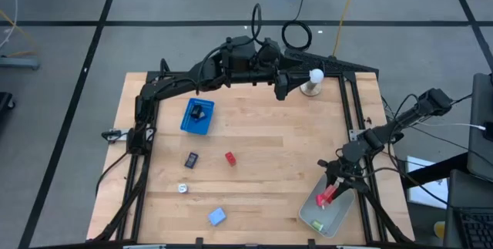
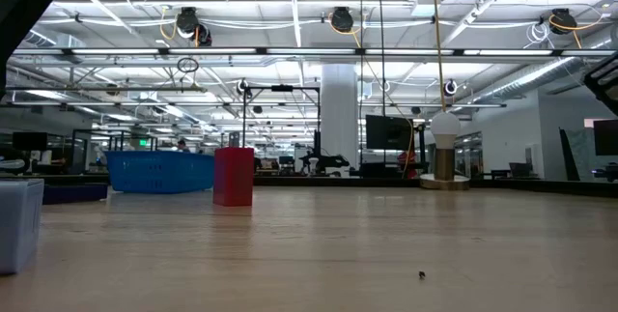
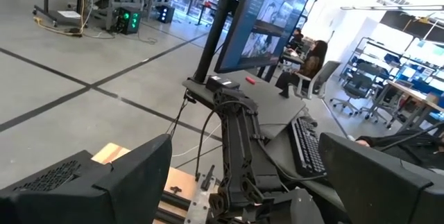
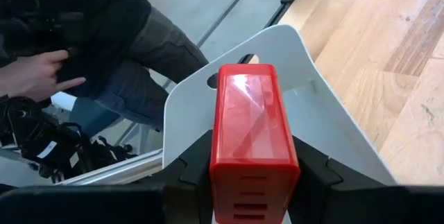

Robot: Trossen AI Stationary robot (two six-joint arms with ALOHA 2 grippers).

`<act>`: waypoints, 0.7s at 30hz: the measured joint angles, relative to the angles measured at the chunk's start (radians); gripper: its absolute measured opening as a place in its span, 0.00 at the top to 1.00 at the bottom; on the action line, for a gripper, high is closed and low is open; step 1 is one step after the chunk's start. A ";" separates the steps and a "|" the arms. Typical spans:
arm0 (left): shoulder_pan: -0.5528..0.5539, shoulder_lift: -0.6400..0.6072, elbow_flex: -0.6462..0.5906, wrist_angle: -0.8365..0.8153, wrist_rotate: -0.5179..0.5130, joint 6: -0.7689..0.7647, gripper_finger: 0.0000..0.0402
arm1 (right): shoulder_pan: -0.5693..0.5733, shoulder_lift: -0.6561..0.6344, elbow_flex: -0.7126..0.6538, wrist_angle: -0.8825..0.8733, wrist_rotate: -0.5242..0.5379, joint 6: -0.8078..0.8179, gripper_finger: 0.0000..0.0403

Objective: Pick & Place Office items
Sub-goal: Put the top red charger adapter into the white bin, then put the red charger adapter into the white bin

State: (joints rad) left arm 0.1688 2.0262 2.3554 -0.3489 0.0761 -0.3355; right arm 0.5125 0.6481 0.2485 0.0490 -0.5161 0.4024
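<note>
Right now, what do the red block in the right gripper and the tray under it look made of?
Red block: likely hard plastic, glossy; it shows a sharp light reflection and moulded slots.
Tray: probably thin plastic, whitish and matte, with a smooth rounded rim and a punched hole.
The right gripper is shut on the block over the tray.

lighting is bright and even, from rows of ceiling tube lights (image 2: pixel 290 56) seen in the low view. shadows on the wooden table (image 1: pixel 254 137) are soft and faint. a pale glare patch lies on top of the red block (image 4: pixel 253 120) in the right wrist view. the nearest tabletop in the low view is blurred, as is the grey-blue block (image 2: pixel 19 223) at its edge.
</note>
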 joint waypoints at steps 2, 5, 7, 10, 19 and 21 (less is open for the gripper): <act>0.000 0.000 0.000 0.000 0.000 0.000 0.09 | 0.000 0.001 0.000 0.000 0.000 -0.002 0.72; 0.000 0.000 0.000 0.000 0.000 0.000 0.09 | 0.000 0.001 0.000 0.000 0.000 -0.002 0.71; 0.000 0.000 0.000 0.000 0.000 0.000 0.09 | 0.000 0.001 0.000 0.000 0.000 0.005 0.69; 0.000 0.000 0.000 0.000 0.000 0.000 0.09 | 0.000 0.001 0.000 0.001 0.015 0.027 0.66; -0.006 0.000 0.000 -0.019 0.000 -0.010 0.09 | 0.000 0.000 0.000 0.114 0.071 0.088 0.59; -0.009 0.000 0.000 -0.024 0.000 -0.011 0.09 | 0.000 0.000 0.000 0.135 0.071 0.102 0.57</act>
State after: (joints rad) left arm 0.1594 2.0262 2.3554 -0.3730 0.0761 -0.3462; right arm 0.5125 0.6479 0.2485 0.1844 -0.4456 0.5045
